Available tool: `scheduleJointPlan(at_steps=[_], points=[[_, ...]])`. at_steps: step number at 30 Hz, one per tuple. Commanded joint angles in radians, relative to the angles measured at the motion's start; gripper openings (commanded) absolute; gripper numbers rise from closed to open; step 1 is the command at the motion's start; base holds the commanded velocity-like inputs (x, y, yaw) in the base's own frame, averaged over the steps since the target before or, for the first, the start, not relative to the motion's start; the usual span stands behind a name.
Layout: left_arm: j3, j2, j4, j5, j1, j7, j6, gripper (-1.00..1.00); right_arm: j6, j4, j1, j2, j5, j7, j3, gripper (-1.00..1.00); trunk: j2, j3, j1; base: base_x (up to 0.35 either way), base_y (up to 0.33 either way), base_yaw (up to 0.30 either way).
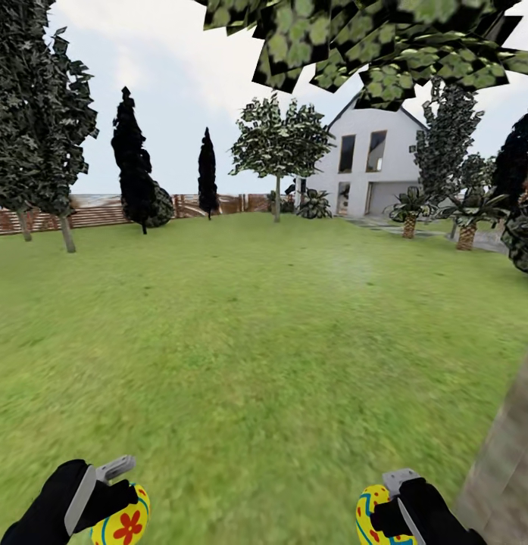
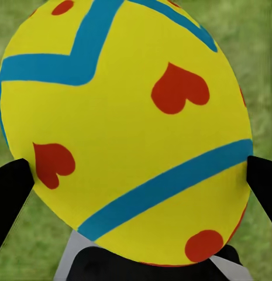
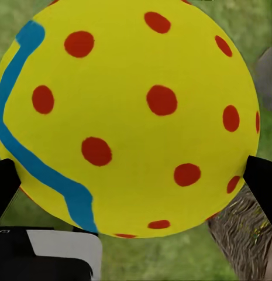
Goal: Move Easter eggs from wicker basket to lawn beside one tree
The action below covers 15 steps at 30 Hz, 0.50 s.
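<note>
Both arms low at the bottom edge of the head view, each carrying an egg.

Left claw [image 1: 116, 503]: closed onto a yellow Easter egg with blue stripes and red flower marks [image 1: 123, 521]. Left wrist view shows the same egg [image 2: 127, 129] close up, with blue zigzag bands and red heart-shaped petals, and black fingers [image 2: 11, 193] pressed against it on both sides. Egg is off the ground, green blurry-textured lawn [image 2: 252, 70] behind it.

Right claw [image 1: 385, 507]: closed onto a yellow Easter egg with a blue line and red dots [image 1: 370, 515]. Right wrist view: the dotted egg [image 3: 130, 117] sits between the black fingers [image 3: 261, 184], contact on both sides. Rough grey-brown bark [image 3: 241, 234] just past the egg in that view.

Thick mottled grey-brown tree trunk [image 1: 506, 462] rises at the lower right of the head view, just beside the right arm. Its flat dark, pale-green-mottled leaf clusters [image 1: 370, 38] hang across the top of the frame.

Lawn [image 1: 256, 318] stretches flat ahead. Far side: brown slatted wooden fence [image 1: 97, 212], two slim dark cypresses [image 1: 135, 163], a small thin-trunked leafy tree [image 1: 279, 147] near centre, white house with pitched roof [image 1: 373, 163] right of it, low palm-like plants [image 1: 468, 216] in front of the house. Larger leafy trees [image 1: 36, 113] at far left.
</note>
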<state>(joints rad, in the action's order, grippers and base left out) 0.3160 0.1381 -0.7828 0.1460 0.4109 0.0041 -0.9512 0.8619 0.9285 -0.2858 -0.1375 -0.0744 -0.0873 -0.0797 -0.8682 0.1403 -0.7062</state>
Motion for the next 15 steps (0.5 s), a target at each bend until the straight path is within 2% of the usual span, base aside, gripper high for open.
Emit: scheduleJointPlan(at_steps=[1,15], points=[[0.002,0.001,-0.001,0.004,0.000,0.000,-0.005,-1.00,0.005,0.001,-0.001,-0.001,-0.008,-0.008,-0.002,-1.00,0.006,-0.002,0.003,0.275,0.213,-0.281],[0.003,0.002,-0.001,0.004,0.000,0.000,-0.004,-1.00,0.005,0.001,-0.001,-0.001,-0.008,-0.008,-0.003,-1.00,0.104,-0.053,0.057,0.274,0.213,-0.283]])
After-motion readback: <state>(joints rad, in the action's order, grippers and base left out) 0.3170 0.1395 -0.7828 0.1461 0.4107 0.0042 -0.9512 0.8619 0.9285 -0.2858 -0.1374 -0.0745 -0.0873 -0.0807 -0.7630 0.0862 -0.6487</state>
